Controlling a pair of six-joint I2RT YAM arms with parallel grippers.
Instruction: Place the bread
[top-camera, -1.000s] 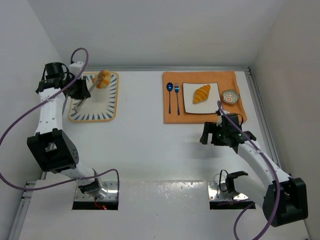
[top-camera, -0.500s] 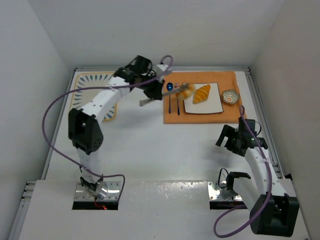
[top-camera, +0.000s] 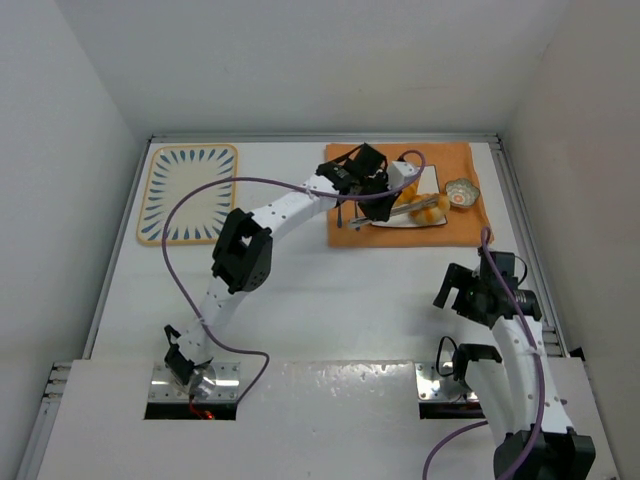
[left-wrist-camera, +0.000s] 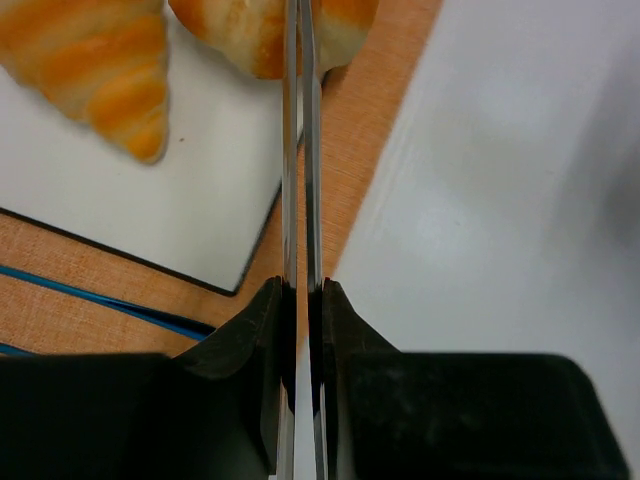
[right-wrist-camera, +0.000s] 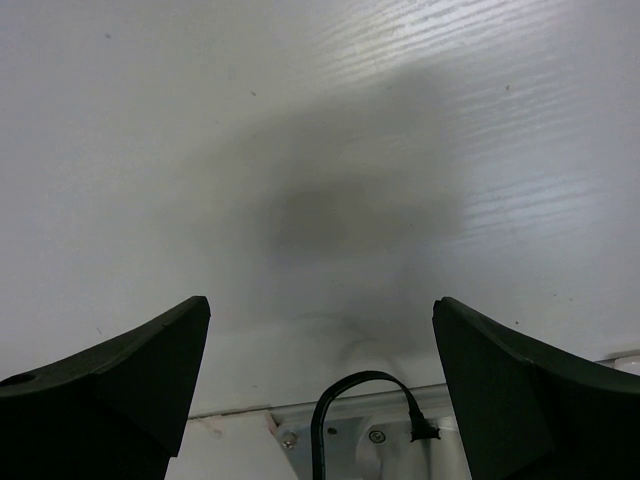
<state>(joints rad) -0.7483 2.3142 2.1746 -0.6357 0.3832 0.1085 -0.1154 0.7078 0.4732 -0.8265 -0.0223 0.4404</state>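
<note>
The left claw is pinching a pair of metal tongs, its fingers pressing in until the two blades are almost touching. Straight ahead of the claw, at the far end of the blades, the round bun is lying at the corner of the white plate, reaching past the plate's edge over the orange mat. I cannot tell whether the blade tips are gripping the bun or only crossing over it. The croissant is lying ahead and to the claw's left on the same plate, just beside the bun.

The plate's edge is running almost directly under the blades. The mat's edge is passing just to the claw's right, and beyond it bare counter is opening up. Blue cutlery handles are lying on the mat by the claw's left side, near the plate. In the top view a small patterned bowl is sitting a little further ahead, past the bun.

The right claw is hanging over bare counter, spread wide and holding nothing, well apart from the mat.
</note>
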